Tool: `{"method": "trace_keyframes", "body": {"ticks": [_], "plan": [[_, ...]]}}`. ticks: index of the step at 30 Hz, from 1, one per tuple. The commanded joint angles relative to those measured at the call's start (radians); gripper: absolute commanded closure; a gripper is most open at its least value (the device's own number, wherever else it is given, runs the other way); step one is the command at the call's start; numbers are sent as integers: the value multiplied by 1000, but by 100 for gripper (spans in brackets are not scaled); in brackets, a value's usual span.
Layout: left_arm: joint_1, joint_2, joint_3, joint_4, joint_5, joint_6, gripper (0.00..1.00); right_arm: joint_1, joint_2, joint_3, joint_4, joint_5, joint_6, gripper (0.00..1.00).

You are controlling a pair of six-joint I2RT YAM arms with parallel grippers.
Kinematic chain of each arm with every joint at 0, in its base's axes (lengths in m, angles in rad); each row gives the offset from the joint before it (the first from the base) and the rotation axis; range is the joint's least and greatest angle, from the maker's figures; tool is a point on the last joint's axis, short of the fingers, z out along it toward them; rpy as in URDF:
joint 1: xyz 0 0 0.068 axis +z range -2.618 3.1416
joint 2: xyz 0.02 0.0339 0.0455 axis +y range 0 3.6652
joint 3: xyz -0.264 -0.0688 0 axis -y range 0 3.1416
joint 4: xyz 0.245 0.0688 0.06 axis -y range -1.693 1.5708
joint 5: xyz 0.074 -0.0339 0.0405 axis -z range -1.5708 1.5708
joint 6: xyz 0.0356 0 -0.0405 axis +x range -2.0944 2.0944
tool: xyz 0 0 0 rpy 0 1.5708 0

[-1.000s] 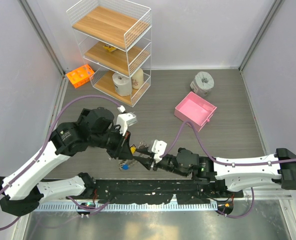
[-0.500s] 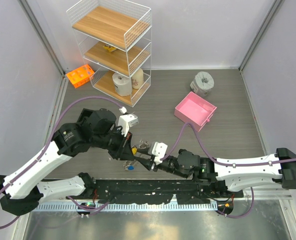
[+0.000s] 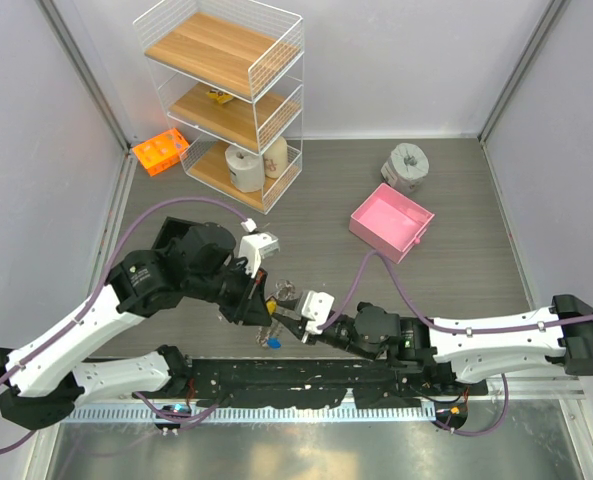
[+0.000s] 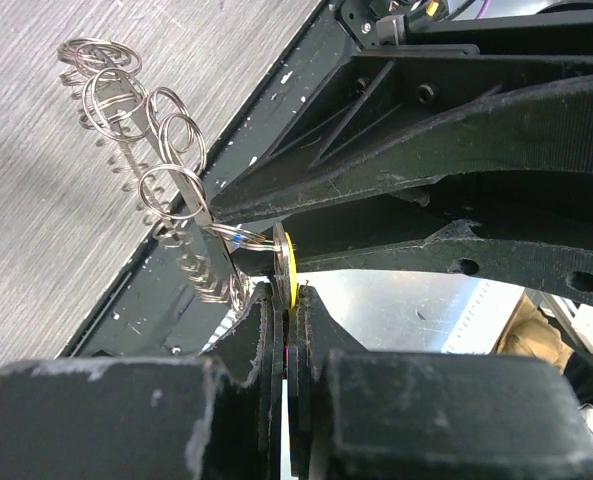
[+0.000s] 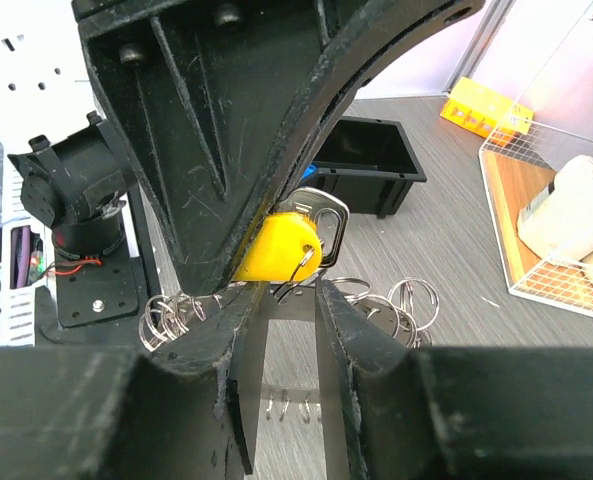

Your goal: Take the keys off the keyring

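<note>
Centrally, well above the grey worktop point(image 3: 456, 280), the two robot arms meet tip to tip with the bunch of keys between them. The left hand point(image 4: 290, 298) is closed on the yellow-headed key point(image 5: 279, 250), whose flat head sits edge-on between its fingers. From that key, the keyring point(image 4: 201, 205) and its loops of silver wire trail away from the left hand. Small wire hooks and rings are lined along a metal strip like saw teeth, in a line running diagonally out over the worktop. A blue-headed key point(image 3: 273, 342) hangs at the lower edge of the bunch in the overhead view. The right hand point(image 5: 288, 300) sits beside the yellow head and points level at it. Its two fingers stand slightly apart, and worktop shows through the gap, with nothing visibly clamped between them. A larger silver key point(image 5: 323, 215) lies just behind the yellow one. The wire loop threaded through the yellow head drops right at the mouth of the right hand's gap (whether the wire touches a finger is too fine to tell). What matters for the next move, as I judge it, is that the ring lies nearest the right hand, almost between its fingertips. Meanwhile the left hand anchors the key from the opposite side. Pulling the two apart along the line of the wire looks like the way to work the yellow key off. The thin wire could easily slip out of that gap.
</note>
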Motion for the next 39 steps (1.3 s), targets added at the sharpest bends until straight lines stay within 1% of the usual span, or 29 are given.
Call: {"method": "trace_keyframes", "body": {"ticks": [1, 2, 3, 6, 7, 10, 16, 22, 25, 30, 33, 36, 39], "plan": [[-18, -10, -12, 70, 68, -44, 100, 20, -8, 31, 111, 67, -72, 74], [-18, -7, -12, 70, 71, -52, 100, 23, -7, 33, 110, 75, -89, 78], [-18, -3, -6, 69, 77, -52, 100, 31, -7, 31, 113, 84, -98, 79], [-18, 10, 16, 64, 82, -54, 100, 52, -13, 8, 140, 89, -129, 94], [-16, 13, 26, 59, 73, -52, 100, 55, -14, 4, 145, 92, -137, 95], [-10, 13, 51, 59, 24, -76, 100, 69, -26, -22, 148, 94, -146, 95], [57, 23, 57, 88, 76, -118, 100, 106, -66, -70, 163, 72, -190, 95], [125, 31, 39, 65, 111, -116, 100, 161, -100, -105, 172, 68, -262, 95], [151, 30, 8, 78, 140, -115, 100, 195, -100, -113, 182, 77, -311, 95], [154, 39, -65, 117, 218, -133, 100, 244, -96, -138, 249, 127, -423, 95], [153, 33, -121, 157, 255, -158, 100, 249, -102, -167, 315, 143, -459, 95], [151, 19, -153, 188, 264, -173, 100, 250, -108, -190, 355, 146, -502, 95], [151, 28, -179, 216, 306, -181, 100, 253, -109, -204, 399, 143, -551, 94]]}}
